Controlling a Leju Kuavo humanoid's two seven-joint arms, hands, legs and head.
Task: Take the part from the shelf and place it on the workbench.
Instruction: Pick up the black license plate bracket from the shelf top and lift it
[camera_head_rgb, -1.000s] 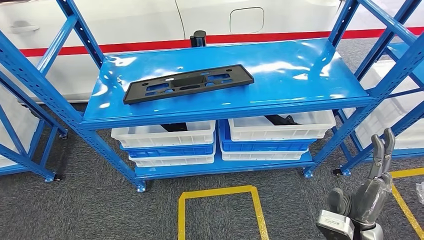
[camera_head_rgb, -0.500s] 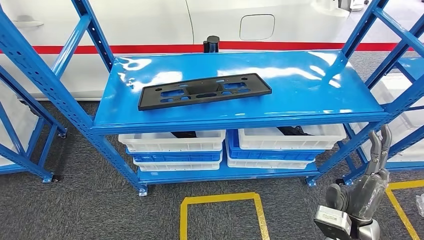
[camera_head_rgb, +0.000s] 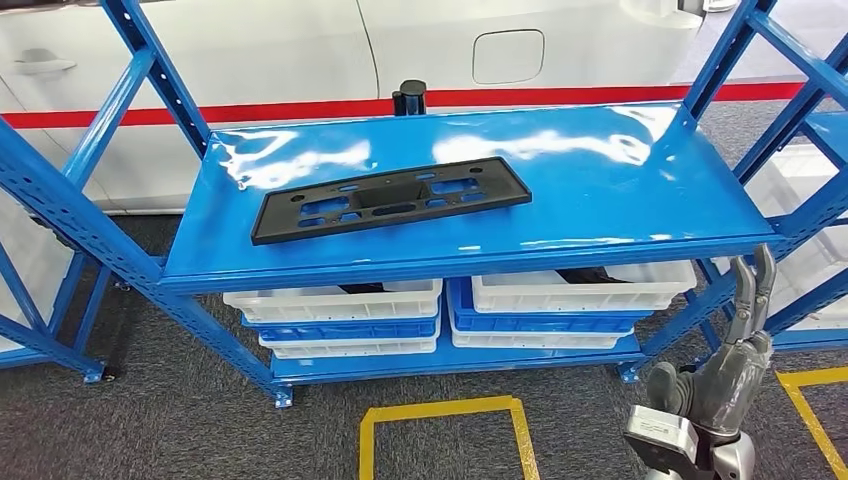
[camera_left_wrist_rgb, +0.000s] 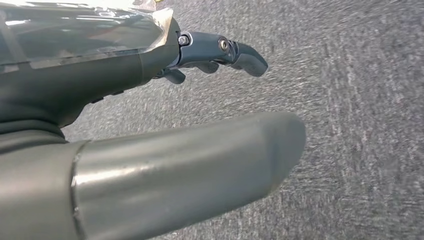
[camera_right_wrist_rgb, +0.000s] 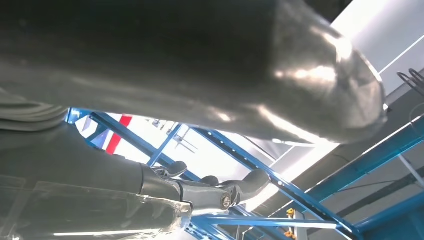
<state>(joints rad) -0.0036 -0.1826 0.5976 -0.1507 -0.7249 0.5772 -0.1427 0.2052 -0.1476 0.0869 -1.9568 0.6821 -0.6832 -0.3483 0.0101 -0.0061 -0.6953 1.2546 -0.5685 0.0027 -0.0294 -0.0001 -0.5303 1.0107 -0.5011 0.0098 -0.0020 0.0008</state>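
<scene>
Part: a flat black plastic plate, long and rectangular with cut-out slots (camera_head_rgb: 390, 197), lies on the top board of the blue metal shelf (camera_head_rgb: 620, 170), in the left half of the board and nearer its front edge than its back. Its long side runs slightly askew, the left end closer to the front edge. Nothing touches it.

Right hand: the grey-fingered right hand (camera_head_rgb: 735, 360) is raised in front of the shelf's front right corner post, below the level of the top board and well apart from the plate. Its fingers (camera_head_rgb: 750, 295) point upward, extended and apart, holding nothing.

Left hand: the left hand (camera_left_wrist_rgb: 165, 130) hangs over grey carpet (camera_left_wrist_rgb: 360, 115), thumb stretched out, dark fingers (camera_left_wrist_rgb: 225, 50) loosely bent, nothing in its grasp.

Lower shelf: white and blue plastic crates (camera_head_rgb: 340, 310) are stacked in two piles.

Floor: yellow tape outline (camera_head_rgb: 440, 410) lies before the shelf.

Behind: a white car body with a red stripe (camera_head_rgb: 300, 105).
</scene>
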